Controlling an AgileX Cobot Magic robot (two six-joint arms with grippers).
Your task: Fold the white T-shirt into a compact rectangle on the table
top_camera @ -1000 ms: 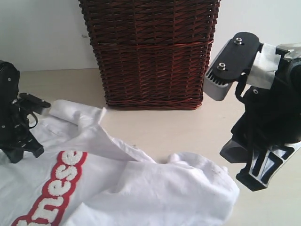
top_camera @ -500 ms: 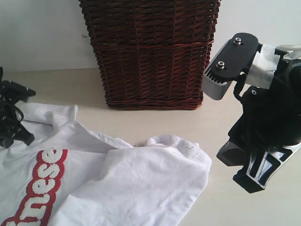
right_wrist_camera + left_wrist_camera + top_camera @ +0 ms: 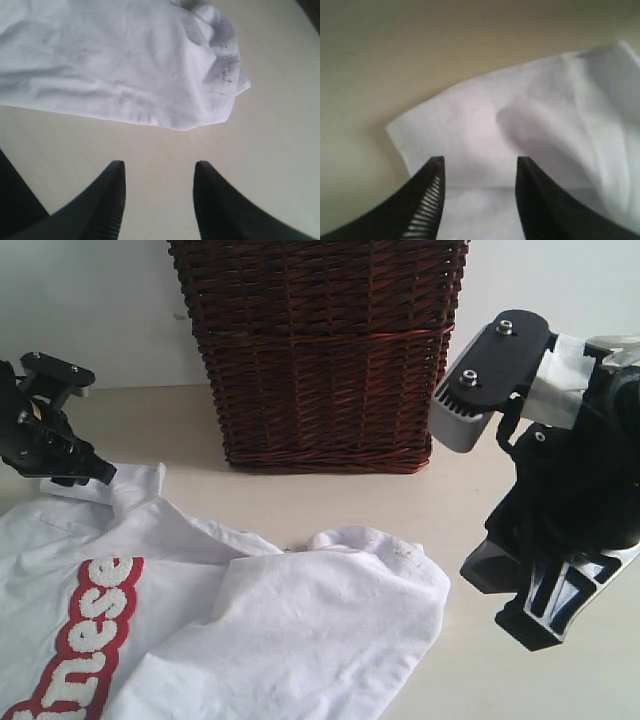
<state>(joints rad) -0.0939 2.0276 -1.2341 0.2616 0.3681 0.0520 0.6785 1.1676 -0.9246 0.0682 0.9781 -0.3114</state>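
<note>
The crumpled white cotton T-shirt [image 3: 300,640] with red-outlined letters was laid on the pale beige tabletop [image 3: 330,502], short of its far edge. The left fingers [image 3: 427,200] and the right fingers [image 3: 106,205] were seen released, empty.

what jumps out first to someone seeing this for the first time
The tall dark brown wicker basket at the back centre, then the crumpled white T-shirt with fuzzy red-outlined letters spread across the pale beige table before it. The bulky black right gripper hangs open over bare table beside the shirt.
</note>
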